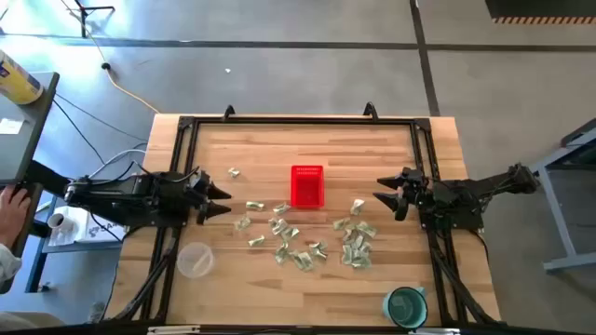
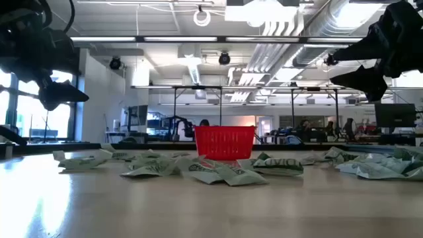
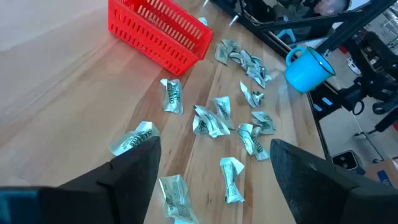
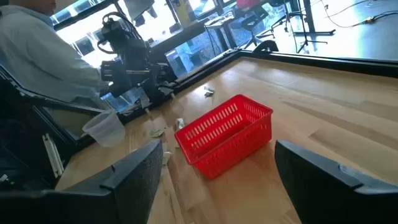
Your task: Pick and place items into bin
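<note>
The red slotted basket [image 1: 307, 185] stands upright on its base in the middle of the table, also seen in the low view as the basket [image 2: 224, 142]. Several pale green-and-white wrapped pieces [image 1: 307, 244] lie scattered flat on the wood nearer than it and to both sides; one piece [image 1: 235, 173] lies alone toward the far left. My left gripper [image 1: 223, 202] hovers open above the table's left part, just left of the pieces [image 3: 211, 121]. My right gripper [image 1: 384, 195] hovers open at the right, facing the basket [image 4: 227, 134]. Neither gripper holds anything.
A clear plastic cup [image 1: 195, 260] stands near the table's near-left corner, and a teal cup [image 1: 406, 305] near the near-right edge. A black frame [image 1: 298, 121] runs along the table's far edge and sides. A person's hand [image 1: 14, 200] shows beyond the table's left side.
</note>
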